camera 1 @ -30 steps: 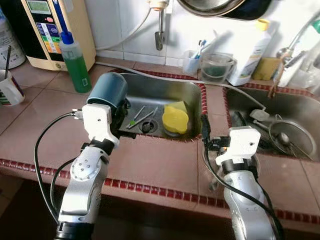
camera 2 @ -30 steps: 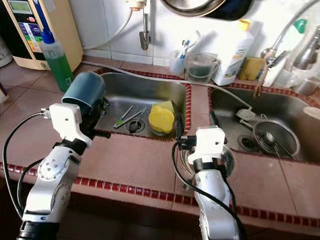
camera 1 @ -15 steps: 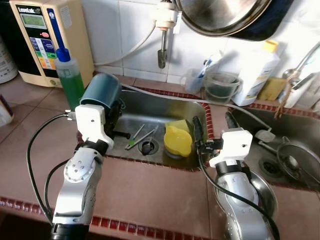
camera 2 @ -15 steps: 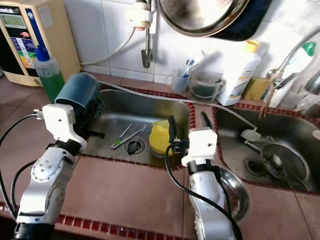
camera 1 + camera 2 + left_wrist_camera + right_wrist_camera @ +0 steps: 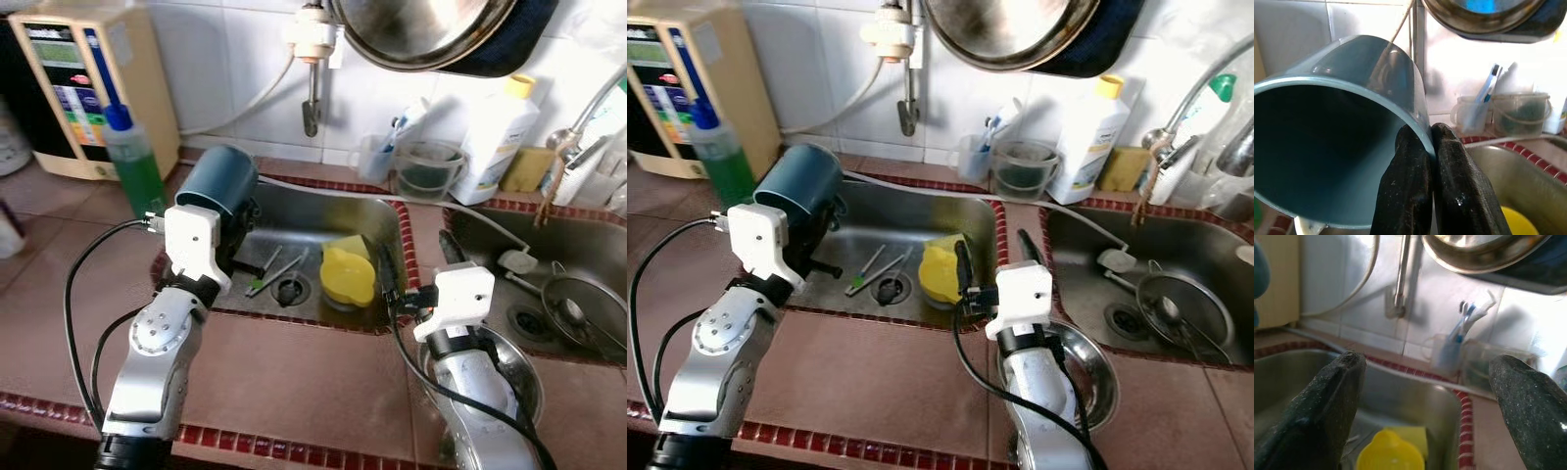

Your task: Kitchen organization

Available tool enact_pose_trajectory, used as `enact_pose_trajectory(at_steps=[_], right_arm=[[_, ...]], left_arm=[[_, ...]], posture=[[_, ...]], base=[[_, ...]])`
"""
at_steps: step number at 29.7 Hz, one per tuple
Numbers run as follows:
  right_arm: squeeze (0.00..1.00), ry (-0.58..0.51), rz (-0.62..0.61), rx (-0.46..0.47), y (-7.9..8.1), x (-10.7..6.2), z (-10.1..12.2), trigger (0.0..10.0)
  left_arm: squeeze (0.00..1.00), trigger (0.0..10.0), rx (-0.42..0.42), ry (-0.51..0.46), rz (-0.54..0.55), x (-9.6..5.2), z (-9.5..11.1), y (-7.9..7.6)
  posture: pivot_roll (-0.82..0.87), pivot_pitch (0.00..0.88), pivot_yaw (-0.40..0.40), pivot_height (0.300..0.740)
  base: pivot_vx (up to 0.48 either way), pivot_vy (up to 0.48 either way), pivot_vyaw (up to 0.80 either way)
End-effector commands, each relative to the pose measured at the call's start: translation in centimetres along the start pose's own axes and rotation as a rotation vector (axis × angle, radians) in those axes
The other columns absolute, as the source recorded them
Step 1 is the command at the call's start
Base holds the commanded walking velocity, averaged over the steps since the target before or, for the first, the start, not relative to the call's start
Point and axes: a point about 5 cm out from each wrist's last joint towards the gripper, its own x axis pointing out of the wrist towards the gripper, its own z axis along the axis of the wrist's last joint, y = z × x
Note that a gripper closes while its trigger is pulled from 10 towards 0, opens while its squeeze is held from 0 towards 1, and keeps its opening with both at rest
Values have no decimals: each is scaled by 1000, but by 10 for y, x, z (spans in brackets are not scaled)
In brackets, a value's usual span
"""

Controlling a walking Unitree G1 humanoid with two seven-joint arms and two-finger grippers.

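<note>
Item: blue cup (image 5: 217, 182), upper left of frame above the left sink (image 5: 367, 201) edge, which I am pinching by its rim in the left gripper (image 5: 1431, 147); right gripper (image 5: 1425, 396) is hanging spread, empty; risk: thin rim grip slipping.

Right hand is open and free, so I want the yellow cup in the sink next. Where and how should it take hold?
Grip the yellow cup by its rim, one finger inside, one outside. It lies tilted in the left sink against a yellow sponge, so the body looks awkward to span. Bring the right hand down from above.
</note>
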Motion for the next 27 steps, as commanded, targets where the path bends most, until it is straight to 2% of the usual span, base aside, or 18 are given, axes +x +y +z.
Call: enact_pose_trajectory(at_steps=[1,8,11,27], right_arm=[[0,0,3,7,-1,-2,3,10000],[0,24,70,27,6,-10,9,10000],[0,50,100,40,9,-18,13,10000],[0,127,247,113,18,-42,30,10000]], left_arm=[[0,10000,15,-16,-20,5,4,0],[0,10000,41,7,-99,6,-1,-4],[0,10000,60,28,-151,6,-9,-7],[0,10000,100,53,-250,18,-25,-10]], posture=[[-173,75,-25,740],[-186,84,-20,740],[-202,95,-18,740],[-235,140,-19,740]], base=[[0,0,0],[0,0,0],[0,0,0],[0,0,0]])
